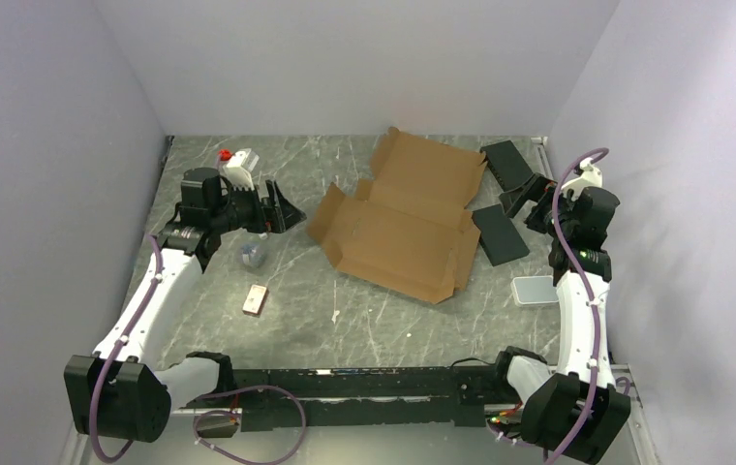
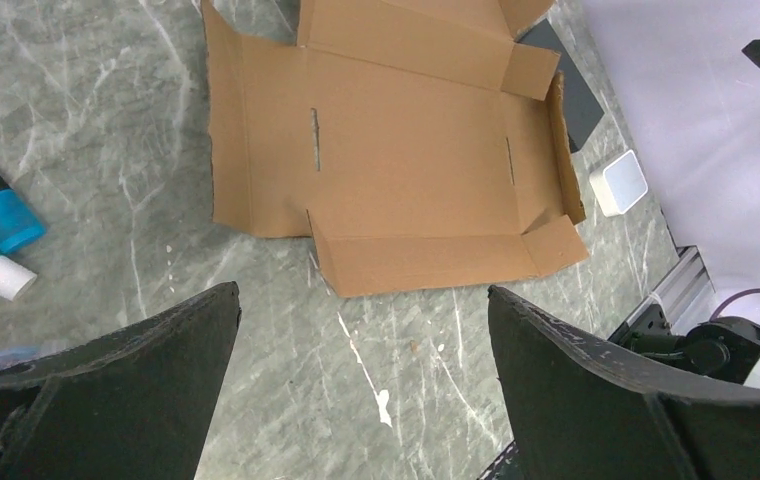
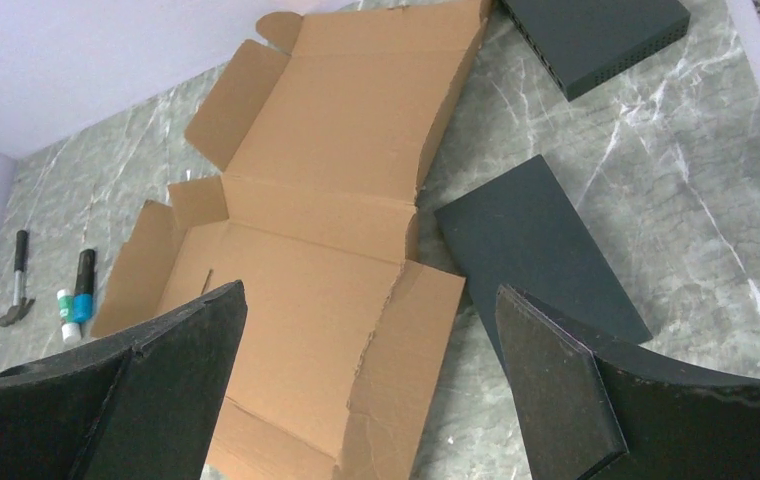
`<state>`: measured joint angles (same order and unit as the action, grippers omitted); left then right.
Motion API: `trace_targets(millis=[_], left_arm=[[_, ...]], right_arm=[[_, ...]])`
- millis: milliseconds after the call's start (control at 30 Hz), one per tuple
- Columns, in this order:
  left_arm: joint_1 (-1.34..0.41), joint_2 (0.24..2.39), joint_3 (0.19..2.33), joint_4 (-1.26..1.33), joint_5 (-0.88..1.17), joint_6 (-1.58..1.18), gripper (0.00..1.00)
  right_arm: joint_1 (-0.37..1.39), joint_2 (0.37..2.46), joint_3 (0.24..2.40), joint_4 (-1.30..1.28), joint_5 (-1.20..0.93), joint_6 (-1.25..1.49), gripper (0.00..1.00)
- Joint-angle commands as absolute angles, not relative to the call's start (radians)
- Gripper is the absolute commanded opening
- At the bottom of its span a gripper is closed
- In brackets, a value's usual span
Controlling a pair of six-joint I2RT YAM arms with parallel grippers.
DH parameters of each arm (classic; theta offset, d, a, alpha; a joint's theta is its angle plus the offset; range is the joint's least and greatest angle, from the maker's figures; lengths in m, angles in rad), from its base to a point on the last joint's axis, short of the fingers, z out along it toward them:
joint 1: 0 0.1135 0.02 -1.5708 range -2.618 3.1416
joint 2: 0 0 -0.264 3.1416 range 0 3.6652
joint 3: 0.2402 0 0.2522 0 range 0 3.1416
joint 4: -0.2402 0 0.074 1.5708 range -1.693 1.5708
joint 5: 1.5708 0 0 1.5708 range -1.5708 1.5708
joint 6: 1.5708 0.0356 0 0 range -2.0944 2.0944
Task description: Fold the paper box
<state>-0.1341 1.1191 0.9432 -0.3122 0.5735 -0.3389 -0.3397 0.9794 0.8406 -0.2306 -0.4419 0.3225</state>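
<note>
Now, with the paper box (image 1: 403, 218) lying flat and unfolded just above the overhead frame's centre, and the left gripper (image 1: 285, 208) and right gripper (image 1: 529, 199) spread wide, holding nothing, I'd raise its left side flap (image 1: 328, 221) along the crease while pinning the base panel (image 1: 398, 240).

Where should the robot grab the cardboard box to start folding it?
Probably the side flap of the paper box nearest the left end effector, approached from the box's left. That flap's thin free edge seems to tilt up off the table, so jaws could close around it; the middle panel lies flat.
</note>
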Motion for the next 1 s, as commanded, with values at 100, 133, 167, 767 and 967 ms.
trace_targets(millis=[100,133,167,767,967], left_arm=[[-0.129,1.121,0.962,-0.261,0.620,-0.373,0.99],[-0.129,1.123,0.962,-0.261,0.619,-0.376,0.99],[-0.129,1.123,0.961,-0.261,0.618,-0.380,0.99],[-0.347,1.072,0.593,0.138,0.422,-1.040,0.94],[-0.427,1.212,0.531,0.297,0.300,-1.198,0.90]], right_arm=[[-0.341,0.958,0.859,-0.171,-0.503,0.305,1.00],[-0.341,0.956,0.852,-0.164,-0.532,0.292,1.00],[-0.341,0.955,0.840,-0.150,-0.561,0.276,1.00],[-0.289,0.946,0.759,-0.192,-1.020,-0.115,1.00],[-0.263,0.949,0.753,-0.183,-1.017,-0.111,1.00]])
